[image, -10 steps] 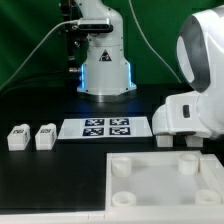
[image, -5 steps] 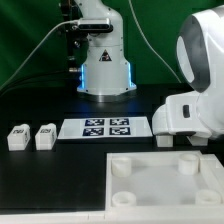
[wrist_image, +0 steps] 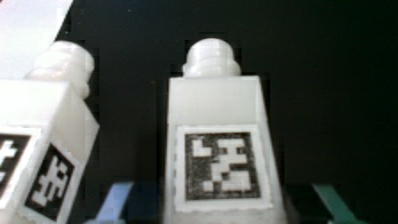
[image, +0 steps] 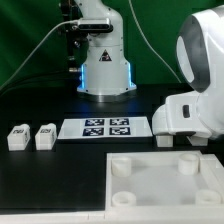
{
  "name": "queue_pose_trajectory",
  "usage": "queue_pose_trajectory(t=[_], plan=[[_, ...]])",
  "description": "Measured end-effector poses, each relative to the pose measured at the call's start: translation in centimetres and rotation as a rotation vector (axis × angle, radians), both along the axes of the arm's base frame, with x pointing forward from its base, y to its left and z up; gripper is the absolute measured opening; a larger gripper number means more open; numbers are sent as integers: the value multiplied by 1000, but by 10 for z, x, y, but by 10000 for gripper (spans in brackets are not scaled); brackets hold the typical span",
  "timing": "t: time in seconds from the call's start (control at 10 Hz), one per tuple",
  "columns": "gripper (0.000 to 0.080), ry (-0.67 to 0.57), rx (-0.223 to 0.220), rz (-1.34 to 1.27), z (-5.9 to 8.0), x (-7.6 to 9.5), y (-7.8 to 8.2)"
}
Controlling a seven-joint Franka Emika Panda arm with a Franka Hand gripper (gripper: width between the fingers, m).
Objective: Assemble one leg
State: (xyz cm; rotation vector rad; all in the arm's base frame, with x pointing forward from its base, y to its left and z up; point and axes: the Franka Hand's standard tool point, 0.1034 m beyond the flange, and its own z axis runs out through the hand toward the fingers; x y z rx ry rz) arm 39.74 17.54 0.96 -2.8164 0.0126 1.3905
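close up, a white leg [wrist_image: 222,140] with a square tag sits on the dark surface [wrist_image: 134,40] between the closed fingers [wrist_image: 118,200], a second leg [wrist_image: 50,140] just beside it.

Plain green backdrop [image: 150,40] behind a matte black table [image: 50,185] under soft, even light

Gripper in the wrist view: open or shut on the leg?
Shut: the gripper has one blue and one green fingertip flanking the leg.

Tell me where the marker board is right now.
In the exterior view the marker board lies mid-table in front of the arm's base, a leg just to that view's left and the panel nearer the camera.
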Motion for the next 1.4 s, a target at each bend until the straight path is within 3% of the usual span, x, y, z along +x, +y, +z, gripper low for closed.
queue_pose_trajectory(t=[0.2, 0.4, 0.5, 0.7, 0.8, 0.9, 1.0, 1.2, 1.4], plan=[[290, -52, 38, 9, 19, 24, -9], [291, -123, 92, 25, 50, 50, -29], [291, -236, 118, 26, 68, 71, -39], [291, -444, 127, 17, 122, 103, -66], [291, -543, 115, -3, 143, 115, -73], [291, -606, 109, -14, 154, 123, -72], [291, -743, 109, -18, 149, 131, -71], [291, -918, 103, -21, 147, 130, -73], [291, -1079, 96, 12, 159, 153, -72]])
